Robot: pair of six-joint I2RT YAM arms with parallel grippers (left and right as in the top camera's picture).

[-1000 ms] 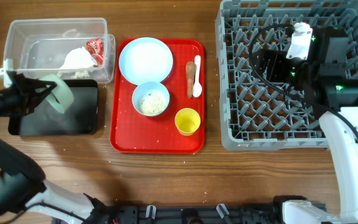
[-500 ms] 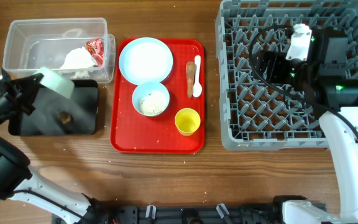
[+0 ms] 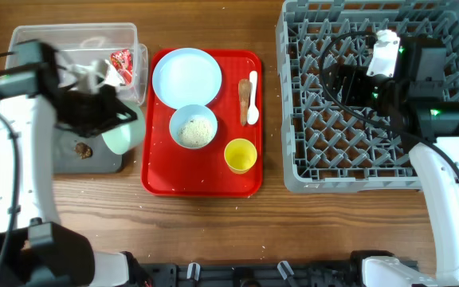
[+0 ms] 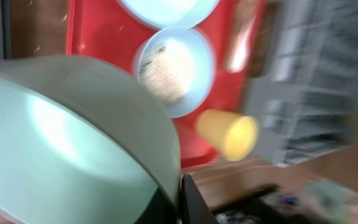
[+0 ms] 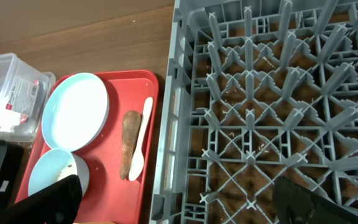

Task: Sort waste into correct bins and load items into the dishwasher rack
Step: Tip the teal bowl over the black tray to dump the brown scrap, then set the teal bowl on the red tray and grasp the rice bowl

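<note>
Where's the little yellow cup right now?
In the overhead view, the yellow cup stands at the lower right corner of the red tray, beside the crumb-filled bowl.

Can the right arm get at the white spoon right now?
Probably yes. The right pincer is open and empty over the rack; the spoon lies uncovered at the red tray's rack-side edge. Only the brown stick beside it crowds the grasp.

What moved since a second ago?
The left arm swung its pale bowl rightward across the black tray toward the red tray, still holding it. A brown lump landed on the black tray. The right arm and the red tray stayed put.
</note>
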